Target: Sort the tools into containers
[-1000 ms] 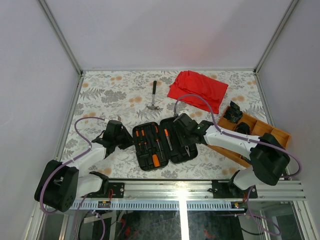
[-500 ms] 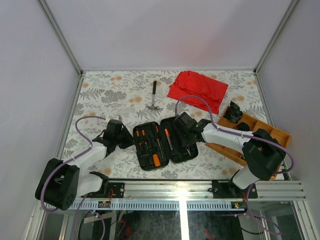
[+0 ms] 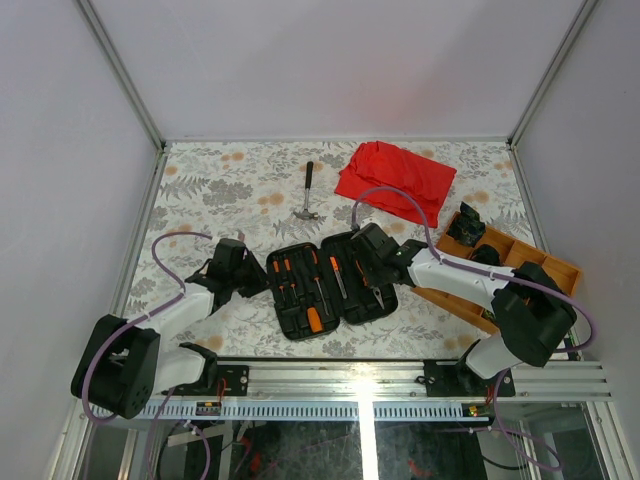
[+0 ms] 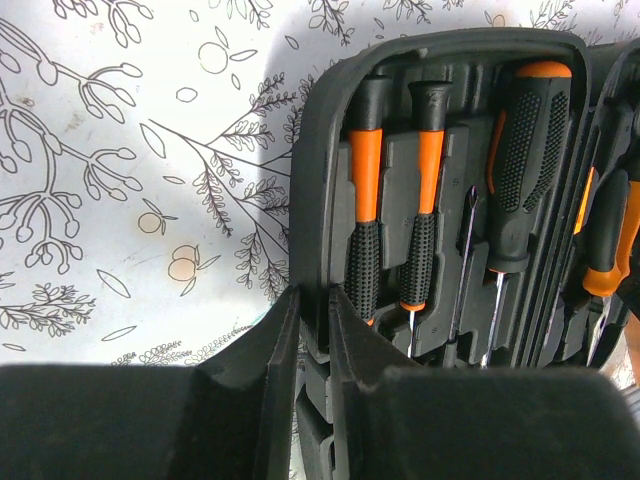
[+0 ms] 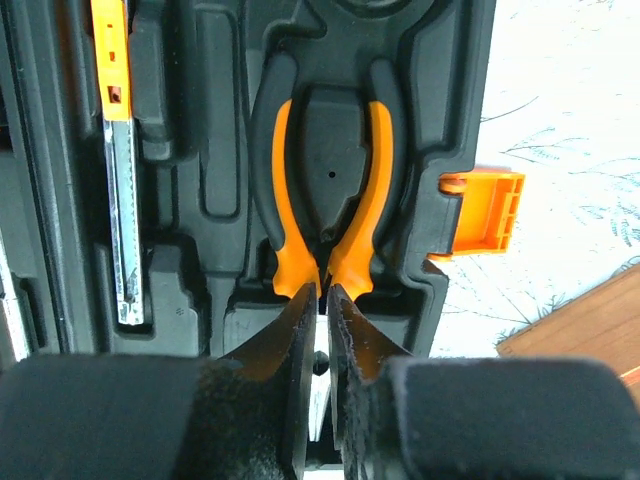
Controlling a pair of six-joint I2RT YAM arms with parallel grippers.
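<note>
On the floral table (image 3: 200,190), the open tool case (image 3: 290,328) lies near centre. The pliers (image 5: 285,250) sit in its right half, the right gripper (image 5: 322,310) shut just above their joint; the left gripper (image 4: 312,320) clamps the case's left rim.

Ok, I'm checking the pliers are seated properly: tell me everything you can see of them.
The pliers lie flat in their moulded slot in the open black case, beside its orange latch. Their curved handles, orange inside and black rubbery outside, meet at the right gripper, which only partly hides the head.
</note>
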